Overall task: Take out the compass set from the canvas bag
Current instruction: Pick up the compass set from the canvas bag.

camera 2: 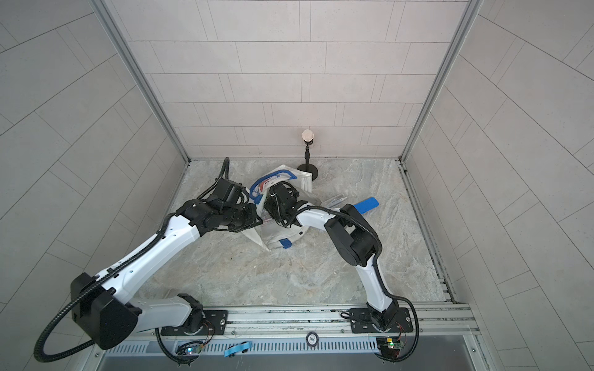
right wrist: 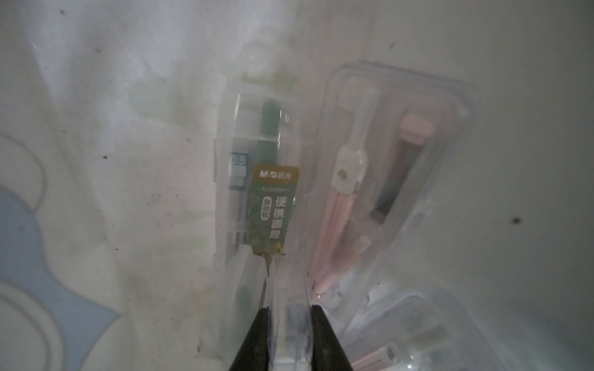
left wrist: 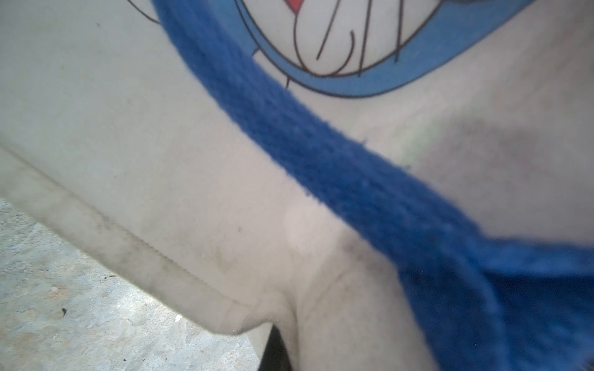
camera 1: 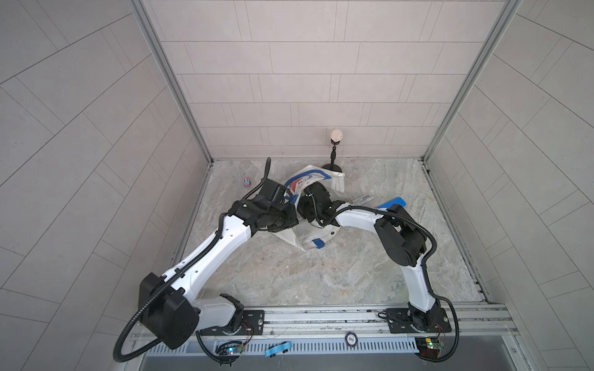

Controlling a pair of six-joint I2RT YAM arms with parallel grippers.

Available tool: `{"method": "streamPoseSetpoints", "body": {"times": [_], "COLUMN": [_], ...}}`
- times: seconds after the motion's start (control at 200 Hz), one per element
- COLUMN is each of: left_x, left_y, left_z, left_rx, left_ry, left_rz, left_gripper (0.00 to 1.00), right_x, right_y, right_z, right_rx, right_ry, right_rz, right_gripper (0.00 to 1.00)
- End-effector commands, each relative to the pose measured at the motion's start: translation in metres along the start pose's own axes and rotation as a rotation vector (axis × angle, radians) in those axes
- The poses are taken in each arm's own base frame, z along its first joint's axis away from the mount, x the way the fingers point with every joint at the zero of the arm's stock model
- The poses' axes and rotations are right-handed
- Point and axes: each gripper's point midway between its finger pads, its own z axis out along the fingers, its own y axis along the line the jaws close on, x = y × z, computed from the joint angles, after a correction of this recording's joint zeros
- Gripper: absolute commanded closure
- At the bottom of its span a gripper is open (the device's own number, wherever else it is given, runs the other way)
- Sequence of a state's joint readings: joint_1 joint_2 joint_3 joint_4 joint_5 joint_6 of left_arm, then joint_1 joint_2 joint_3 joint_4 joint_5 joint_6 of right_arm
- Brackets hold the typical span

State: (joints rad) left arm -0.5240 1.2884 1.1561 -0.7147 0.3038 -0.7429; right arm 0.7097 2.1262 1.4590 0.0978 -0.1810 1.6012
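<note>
The white canvas bag [camera 1: 337, 183] [camera 2: 305, 183] lies crumpled at the back middle, cartoon print up. My left gripper [camera 1: 294, 213] [camera 2: 258, 220] is shut on its rim. In the left wrist view the canvas [left wrist: 160, 160] and a blue strap [left wrist: 321, 154] cover all but one dark finger [left wrist: 273, 353]. My right gripper [right wrist: 287, 313] is inside the bag, shut on the sides of a clear grey-blue compass pack [right wrist: 295, 316]. A green pack [right wrist: 266, 180] and a pink pack [right wrist: 385, 180] lie just beyond it. Clear packs [camera 1: 364, 200] [camera 2: 337, 200] also lie on the table right of the bag.
A blue object lies flat to the right of the bag. A small red-and-teal toy [camera 1: 246, 182] sits at the back left. A black stand with a round top [camera 1: 334, 151] [camera 2: 307, 151] rises just behind the bag.
</note>
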Motion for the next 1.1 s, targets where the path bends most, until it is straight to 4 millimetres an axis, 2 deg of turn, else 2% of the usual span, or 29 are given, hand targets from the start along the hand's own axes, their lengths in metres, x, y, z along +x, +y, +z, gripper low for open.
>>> {"method": "streamPoseSetpoints", "body": {"times": [0.0,0.12,0.25,0.335,0.485,0.6,0.705,0.825,0.946,1.041,1.096], "left_x": [0.0,-0.001,-0.003,-0.004,-0.006,-0.006,-0.008,-0.01,-0.015,-0.022,-0.026], "left_y": [-0.01,-0.01,-0.011,-0.011,-0.012,-0.012,-0.013,-0.012,-0.007,-0.001,0.002], "left_z": [-0.009,-0.009,-0.008,-0.007,-0.008,-0.008,-0.009,-0.011,-0.012,-0.014,-0.014], "left_rx": [0.031,0.029,0.028,0.024,0.024,0.019,0.015,0.007,-0.023,-0.05,-0.06], "left_ry": [-0.005,-0.008,-0.01,-0.011,-0.012,-0.009,-0.011,-0.021,-0.047,-0.083,-0.106], "left_rz": [0.013,0.012,0.011,0.012,0.012,0.016,0.021,0.022,0.014,0.002,-0.006], "left_gripper": [1.0,1.0,1.0,1.0,1.0,1.0,1.0,1.0,1.0,1.0,1.0], "right_x": [0.011,0.014,0.014,0.013,0.01,0.007,0.003,0.003,0.002,0.003,0.002], "right_y": [-0.031,-0.045,-0.047,-0.041,-0.017,-0.001,0.015,0.016,0.012,0.008,0.012], "right_z": [0.01,0.012,0.018,0.024,0.039,0.049,0.048,0.05,0.04,0.016,-0.004], "right_rx": [0.091,0.114,0.117,0.097,0.019,-0.055,-0.106,-0.082,-0.075,-0.045,-0.042], "right_ry": [0.03,0.04,0.046,0.05,0.058,0.059,0.046,0.06,0.061,0.055,0.042], "right_rz": [0.001,0.005,0.003,-0.001,-0.011,0.002,-0.005,-0.032,-0.031,-0.074,-0.104], "right_gripper": [0.73,0.69,0.66,0.65,0.64,0.7,0.74,0.84,0.89,0.91,0.91]}}
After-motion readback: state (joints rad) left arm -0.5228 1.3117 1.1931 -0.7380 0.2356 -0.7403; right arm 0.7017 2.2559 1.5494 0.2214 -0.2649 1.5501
